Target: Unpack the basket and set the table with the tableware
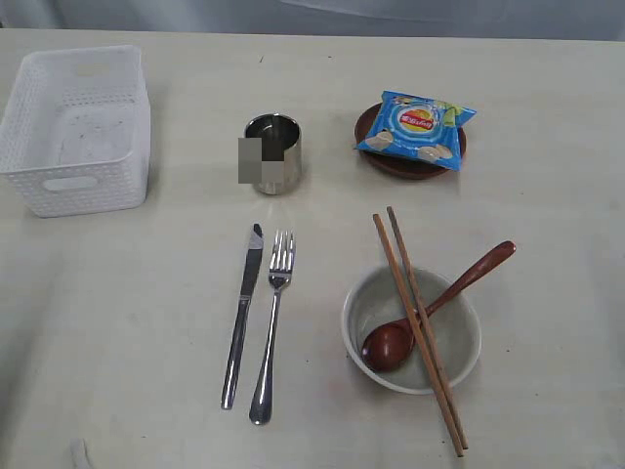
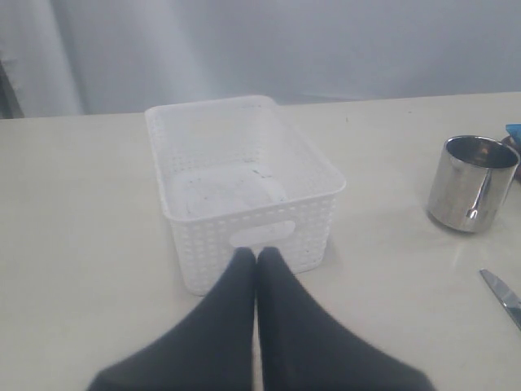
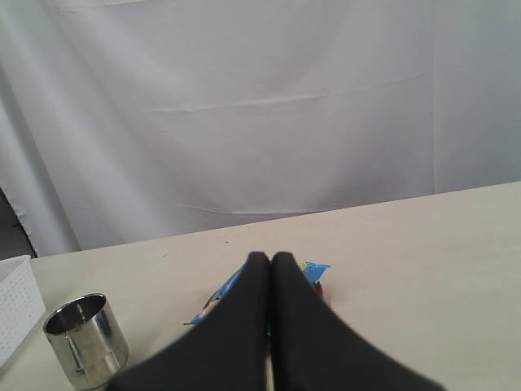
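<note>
Closed left gripper (image 2: 256,253), closed right gripper (image 3: 270,257); two chopsticks (image 1: 416,332), one spoon (image 1: 388,346), bowl (image 1: 375,303), knife (image 1: 242,313), fork (image 1: 270,332), cup (image 1: 291,156), basket (image 1: 107,191)

- Exterior: high overhead, aimed steeply down at the pale cream matte tabletop (image 1: 146,322).
- Left wrist: low behind the black left tool (image 2: 256,254), close on the white perforated plastic basket (image 2: 244,216).
- Right wrist: low, nearly level, toward a white curtain (image 3: 285,106); steel cup (image 3: 85,338) shared with both others.

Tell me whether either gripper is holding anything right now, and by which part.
Nothing is held. The left gripper and the right gripper are both shut, with empty jaws.
</note>
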You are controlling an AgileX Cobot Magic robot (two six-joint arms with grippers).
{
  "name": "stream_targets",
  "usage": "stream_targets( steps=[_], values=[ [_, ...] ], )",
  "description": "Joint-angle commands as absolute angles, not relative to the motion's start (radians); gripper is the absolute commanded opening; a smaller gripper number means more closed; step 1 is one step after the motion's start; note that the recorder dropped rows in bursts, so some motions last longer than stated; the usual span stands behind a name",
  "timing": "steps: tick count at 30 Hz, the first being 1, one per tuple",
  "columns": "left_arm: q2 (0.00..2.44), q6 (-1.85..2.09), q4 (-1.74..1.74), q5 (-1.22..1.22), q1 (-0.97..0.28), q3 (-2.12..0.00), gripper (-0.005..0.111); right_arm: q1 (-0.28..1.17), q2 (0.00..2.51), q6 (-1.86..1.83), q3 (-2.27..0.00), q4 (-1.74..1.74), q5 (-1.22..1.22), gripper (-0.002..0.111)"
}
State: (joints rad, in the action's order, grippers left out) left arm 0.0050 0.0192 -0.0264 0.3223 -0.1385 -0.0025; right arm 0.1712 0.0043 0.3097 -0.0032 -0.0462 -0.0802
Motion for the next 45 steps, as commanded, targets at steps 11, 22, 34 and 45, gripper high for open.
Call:
stream_targets(
  steps=[11,22,34,45],
  values=[
    [0.000,0.018,-0.030,0.320,-0.146,0.000,0.000,0.165,0.000,0.299,0.000,-0.045,-0.327,0.000],
    [0.000,0.018,-0.030,0.320,-0.146,0.000,0.000,0.165,0.000,0.063,0.000,-0.048,-0.327,0.000],
    [0.000,0.018,-0.030,0.320,-0.146,0.000,0.000,0.165,0.000,0.028,0.000,-0.050,-0.327,0.000],
    [0.000,0.018,-0.030,0.320,-0.146,0.000,0.000,0.165,0.000,0.028,0.000,-0.050,-0.332,0.000]
  ],
)
